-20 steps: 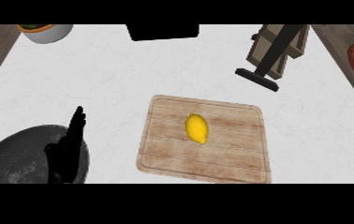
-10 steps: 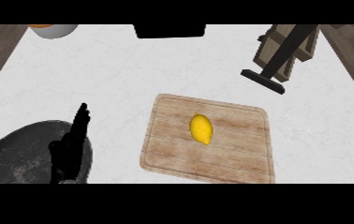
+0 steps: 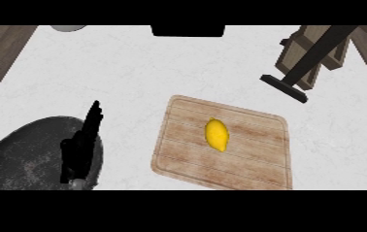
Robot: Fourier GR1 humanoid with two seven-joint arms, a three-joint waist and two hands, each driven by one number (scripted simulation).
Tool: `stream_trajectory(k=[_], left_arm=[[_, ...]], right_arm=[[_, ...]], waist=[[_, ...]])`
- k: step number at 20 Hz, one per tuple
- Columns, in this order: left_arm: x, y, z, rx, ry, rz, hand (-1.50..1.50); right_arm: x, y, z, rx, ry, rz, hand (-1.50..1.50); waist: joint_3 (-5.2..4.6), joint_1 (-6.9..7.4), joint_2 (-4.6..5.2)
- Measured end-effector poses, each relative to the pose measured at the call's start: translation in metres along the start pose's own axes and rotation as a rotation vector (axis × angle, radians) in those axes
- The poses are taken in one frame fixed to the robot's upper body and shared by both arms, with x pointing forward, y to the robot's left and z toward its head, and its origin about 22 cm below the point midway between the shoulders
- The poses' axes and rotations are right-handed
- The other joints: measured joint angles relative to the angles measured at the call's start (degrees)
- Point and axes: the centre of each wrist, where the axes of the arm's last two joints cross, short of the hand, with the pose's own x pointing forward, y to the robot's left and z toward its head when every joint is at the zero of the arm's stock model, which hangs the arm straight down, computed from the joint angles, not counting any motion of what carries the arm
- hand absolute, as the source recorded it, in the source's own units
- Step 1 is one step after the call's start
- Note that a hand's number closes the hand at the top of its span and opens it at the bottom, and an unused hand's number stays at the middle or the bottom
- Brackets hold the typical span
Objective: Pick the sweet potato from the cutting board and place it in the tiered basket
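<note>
Smooth yellow oval sweet potato (image 3: 217, 134) is lying mid wooden cutting board (image 3: 251, 165), near tabletop's (image 3: 143, 66) front edge | left hand (image 3: 82, 146) is resting, fingers straight, empty | right hand unseen | likely firm, light, rollable; grasp across its middle.

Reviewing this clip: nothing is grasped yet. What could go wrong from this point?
1. Only the left hand shows, open at the lower left, apart from the yellow sweet potato on the cutting board; it may have to reach across the board's edge.
2. The sweet potato is rounded and tapered, so it might roll or slip away when touched.
3. The tiered basket stands at the upper right, partly out of view, so the placing spot may be hard to judge.
</note>
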Motion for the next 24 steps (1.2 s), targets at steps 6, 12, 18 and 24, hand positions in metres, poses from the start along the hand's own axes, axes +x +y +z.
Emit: stream_trajectory(k=[6,12,18,24], left_arm=[[0.004,-0.008,-0.004,-0.013,-0.002,-0.007,0.00],[0.002,-0.008,-0.005,-0.022,-0.008,-0.004,0.00],[0.004,-0.007,-0.004,-0.024,-0.004,-0.003,0.00],[0.001,-0.006,-0.003,-0.015,-0.002,-0.008,0.00]], right_arm=[[0.013,0.011,-0.023,-0.013,0.060,-0.001,1.50],[0.018,0.037,-0.056,0.026,0.075,-0.008,1.50],[0.028,0.076,-0.086,0.087,0.052,0.023,1.50],[0.041,0.116,-0.108,0.123,0.060,0.058,1.50]], waist=[[-0.08,1.46,0.39],[0.03,1.61,0.42],[0.01,1.61,0.49],[0.11,1.15,0.38]])
